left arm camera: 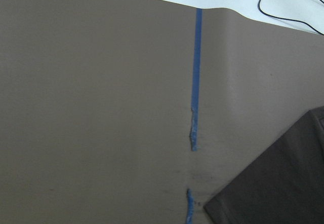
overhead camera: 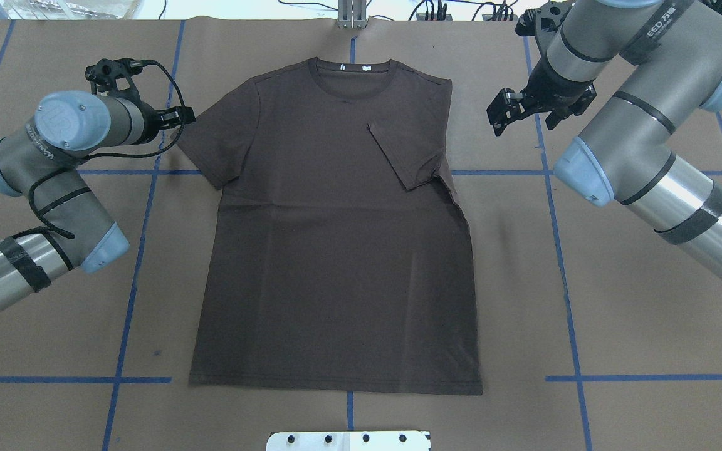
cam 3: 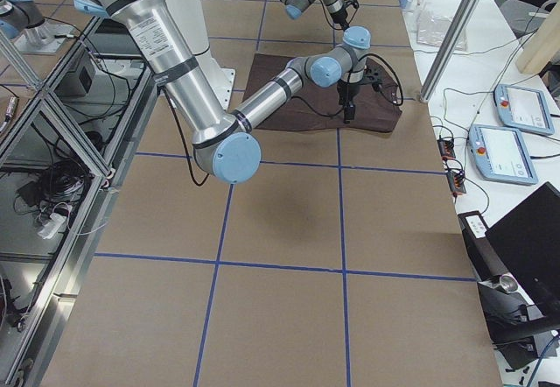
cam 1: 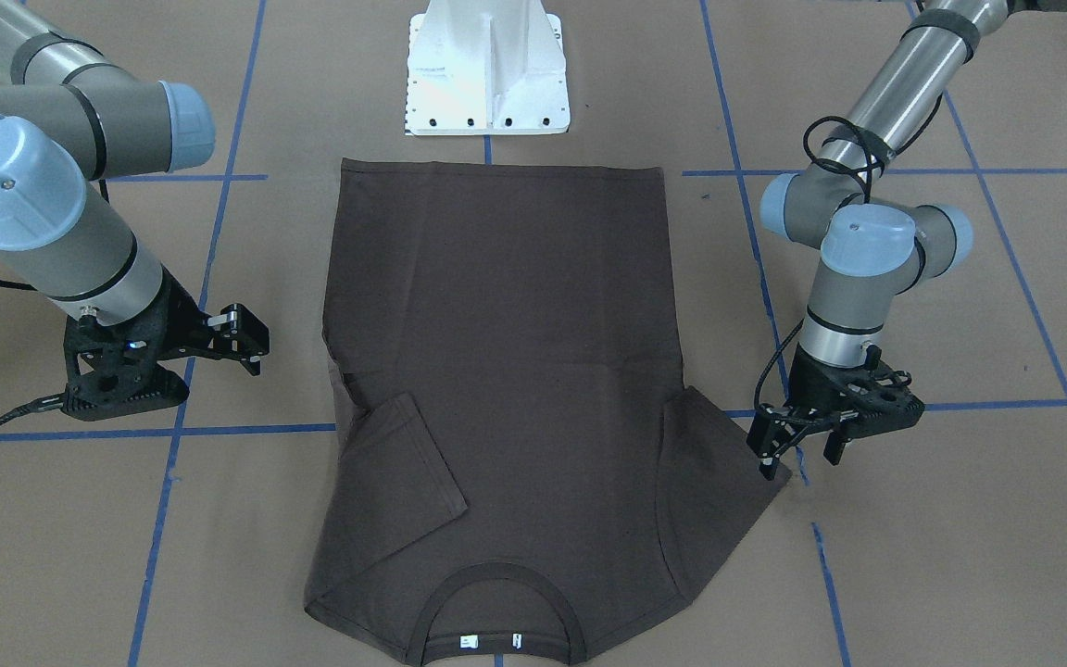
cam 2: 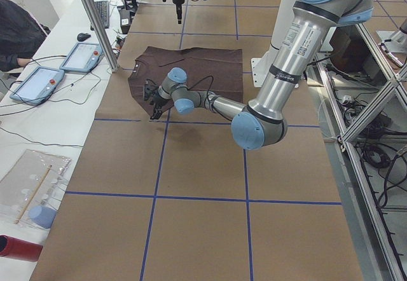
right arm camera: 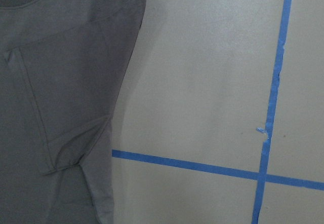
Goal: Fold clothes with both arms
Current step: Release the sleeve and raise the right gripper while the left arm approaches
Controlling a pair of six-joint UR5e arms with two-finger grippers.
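A: Shirt state?
B: Dark brown short-sleeved T-shirt (overhead camera: 336, 250) lies flat on the brown paper-covered table (overhead camera: 586, 282), with its hem next to the white pedestal base (cam 1: 487, 74). Robot-right sleeve (overhead camera: 398, 156) is folded onto the chest, robot-left sleeve (overhead camera: 210, 144) is spread flat.
A: Grippers?
B: Black two-finger left gripper (cam 1: 798, 460): jaws apart, at the spread sleeve's tip. Black right gripper (cam 1: 242, 357): jaws apart, beside the shirt's folded side, not touching. Ribbed collar (overhead camera: 351, 75) is farthest.

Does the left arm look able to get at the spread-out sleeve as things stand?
Likely yes. The left gripper hangs open right at the outer edge of the spread-out sleeve, and nothing lies between them.
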